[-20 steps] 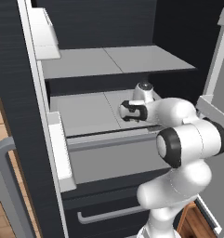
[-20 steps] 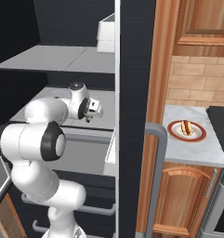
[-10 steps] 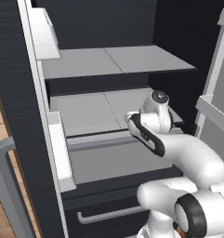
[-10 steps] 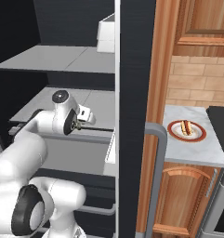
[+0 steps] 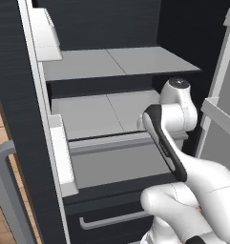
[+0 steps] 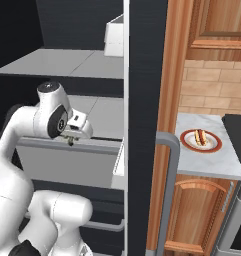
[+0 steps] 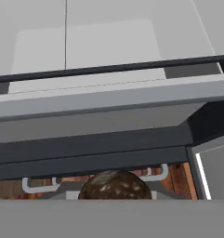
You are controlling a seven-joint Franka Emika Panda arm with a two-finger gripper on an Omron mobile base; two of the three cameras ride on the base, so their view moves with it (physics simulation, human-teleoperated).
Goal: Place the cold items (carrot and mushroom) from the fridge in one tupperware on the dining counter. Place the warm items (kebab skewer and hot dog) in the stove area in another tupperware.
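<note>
The hand (image 6: 72,139) is clamped on the mushroom (image 7: 115,187), as far as the pictures tell. In the hand view the speckled brown cap sits at 6 o'clock, right at the fingertips, with the fridge interior above it. In the right base view a small dark bit hangs just under the hand.

A second ago the hand reached deeper over the middle shelf (image 5: 97,112), with the elbow bulking low in front. Half a second ago it had drawn back. Now it is at the shelf's front lip, above the grey drawer (image 5: 116,164), and the forearm runs steeply up to the wrist. The fridge (image 5: 14,71), its upper shelf (image 5: 121,62) and the white door bin (image 5: 64,157) sit where they did in both base views.

In the right base view the hot dog (image 6: 201,136) lies at 3 o'clock from the hand and well apart from it. It lies on a red-rimmed plate (image 6: 186,143) on the marbled surface (image 6: 212,167) over the wooden cabinet door. The grey bar handle (image 6: 169,175) stands between the hand and the plate. In the left base view the white wrist covers the hand.
</note>
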